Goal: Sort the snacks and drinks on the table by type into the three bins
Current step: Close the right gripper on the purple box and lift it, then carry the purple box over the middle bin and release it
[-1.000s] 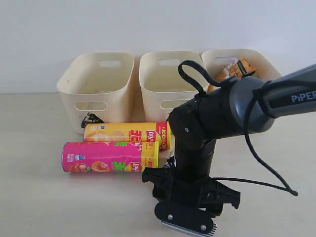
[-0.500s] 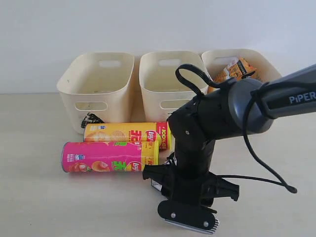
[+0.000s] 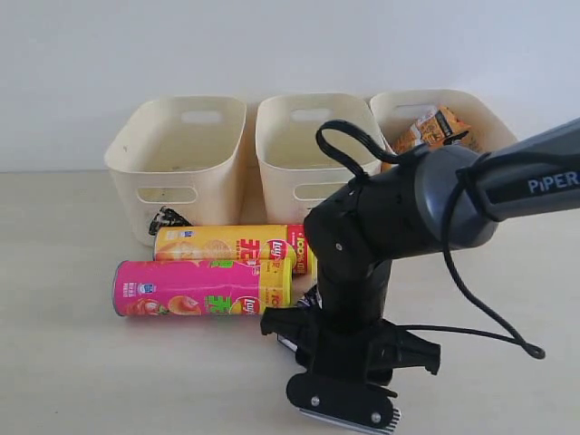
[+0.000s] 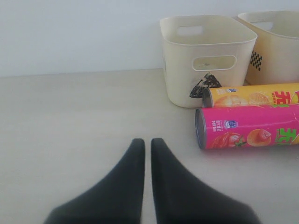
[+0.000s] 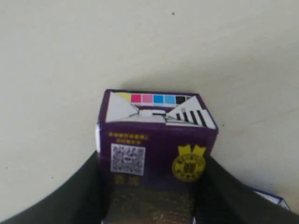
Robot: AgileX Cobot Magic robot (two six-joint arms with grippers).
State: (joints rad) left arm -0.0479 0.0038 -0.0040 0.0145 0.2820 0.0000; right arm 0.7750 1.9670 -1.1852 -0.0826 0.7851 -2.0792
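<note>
**Q:** Right gripper (image 5: 152,196) status?
**A:** I read its fingers (image 5: 84,193) clamped on both sides of the dark purple carton (image 5: 156,140). In the exterior view it sits lower centre. The arm has stayed almost in place since the earlier frame.
**Q:** Left gripper (image 4: 145,147)?
**A:** Fingers pressed together, empty. The pink tube (image 3: 204,287) and yellow tube (image 3: 231,245), centre left, are unchanged.
</note>
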